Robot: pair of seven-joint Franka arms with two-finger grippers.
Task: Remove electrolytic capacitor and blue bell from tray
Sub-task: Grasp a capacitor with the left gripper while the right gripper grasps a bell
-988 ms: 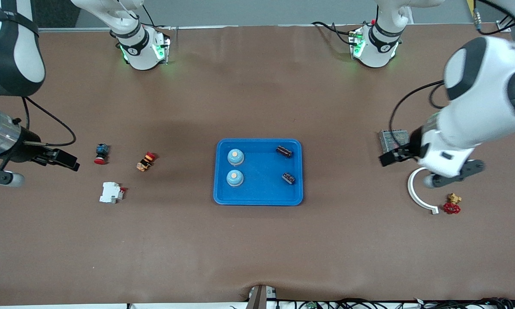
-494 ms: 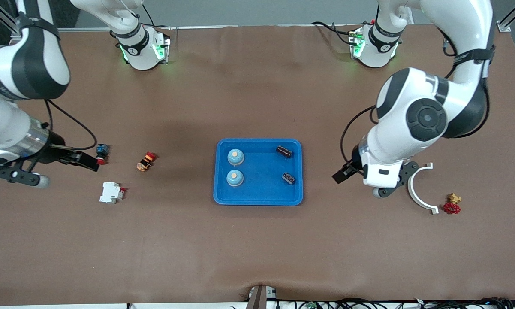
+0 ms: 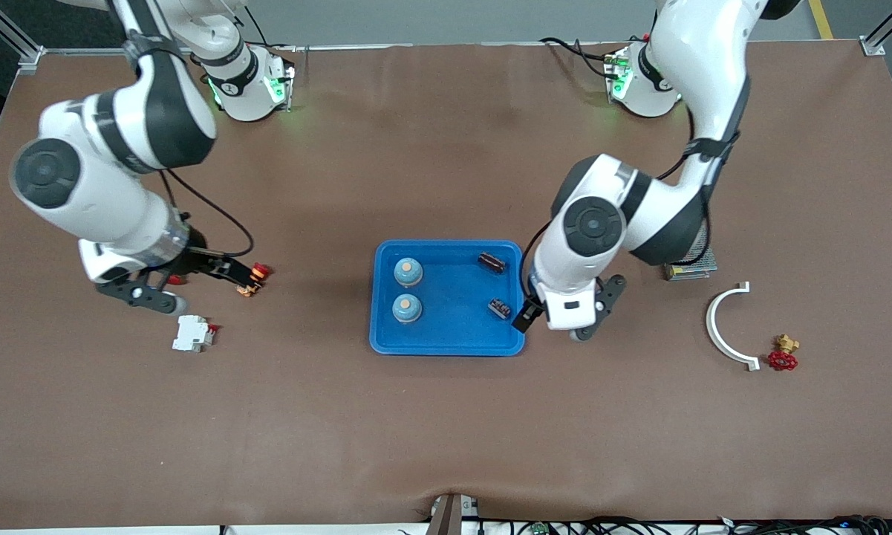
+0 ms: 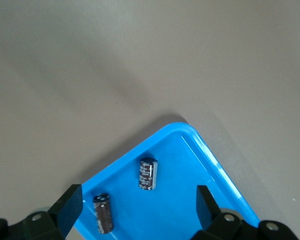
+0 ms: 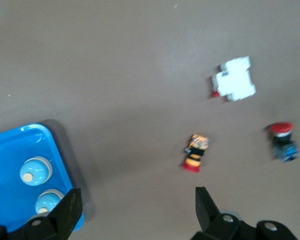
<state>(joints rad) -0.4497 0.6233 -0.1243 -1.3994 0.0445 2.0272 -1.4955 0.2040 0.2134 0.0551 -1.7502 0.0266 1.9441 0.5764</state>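
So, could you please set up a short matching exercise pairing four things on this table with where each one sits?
Things:
1. two bells
2. two capacitors
3. white circuit breaker
4. red-handled valve

Places:
A. on the table at the left arm's end, beside the white curved piece
B. in the blue tray, on the side toward the right arm's end
C. on the table at the right arm's end
D. in the blue tray, on the side toward the left arm's end

Pairs: 1-B, 2-D, 3-C, 4-A
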